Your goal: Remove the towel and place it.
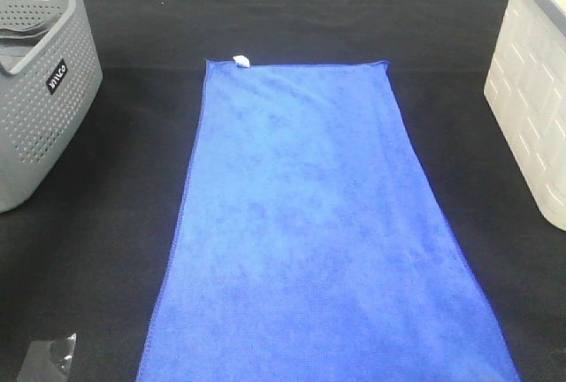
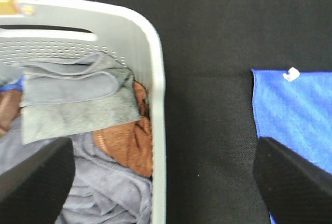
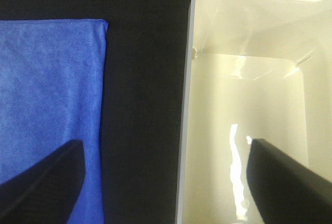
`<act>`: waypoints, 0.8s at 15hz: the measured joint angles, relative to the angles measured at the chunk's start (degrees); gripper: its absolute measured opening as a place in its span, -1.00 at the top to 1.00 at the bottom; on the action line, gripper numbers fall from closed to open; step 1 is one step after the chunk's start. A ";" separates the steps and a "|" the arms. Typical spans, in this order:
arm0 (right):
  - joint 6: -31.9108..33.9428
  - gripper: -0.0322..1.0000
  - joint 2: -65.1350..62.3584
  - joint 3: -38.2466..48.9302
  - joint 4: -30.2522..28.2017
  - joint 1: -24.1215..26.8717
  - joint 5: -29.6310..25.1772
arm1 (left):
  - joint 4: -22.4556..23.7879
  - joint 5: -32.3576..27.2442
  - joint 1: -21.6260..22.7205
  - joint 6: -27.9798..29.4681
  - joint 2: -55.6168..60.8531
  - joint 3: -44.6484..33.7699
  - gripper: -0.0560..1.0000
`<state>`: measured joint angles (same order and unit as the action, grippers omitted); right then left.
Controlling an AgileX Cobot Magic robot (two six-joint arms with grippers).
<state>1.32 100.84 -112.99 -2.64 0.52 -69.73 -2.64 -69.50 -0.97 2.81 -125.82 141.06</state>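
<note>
The royal-blue towel lies flat and spread out lengthwise on the black table cloth, its small white tag at the far left corner. In the left wrist view the towel's tagged corner shows to one side; my left gripper hangs open high over the grey basket's rim, holding nothing. In the right wrist view the towel's edge lies beside the cream bin; my right gripper is open and empty above the strip between them. Neither arm shows in the exterior high view.
A grey perforated basket stands at the left, holding grey and brown cloths. A cream bin stands at the right with its inside bare. A small dark object lies at the near left.
</note>
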 joint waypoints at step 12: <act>1.83 -0.50 -41.48 35.47 2.64 0.00 -0.11 | -0.23 6.76 6.30 -4.98 50.19 -59.99 -0.73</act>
<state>3.15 59.36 -77.52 0.00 0.52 -69.84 -2.86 -62.74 5.33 -2.18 -75.63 81.07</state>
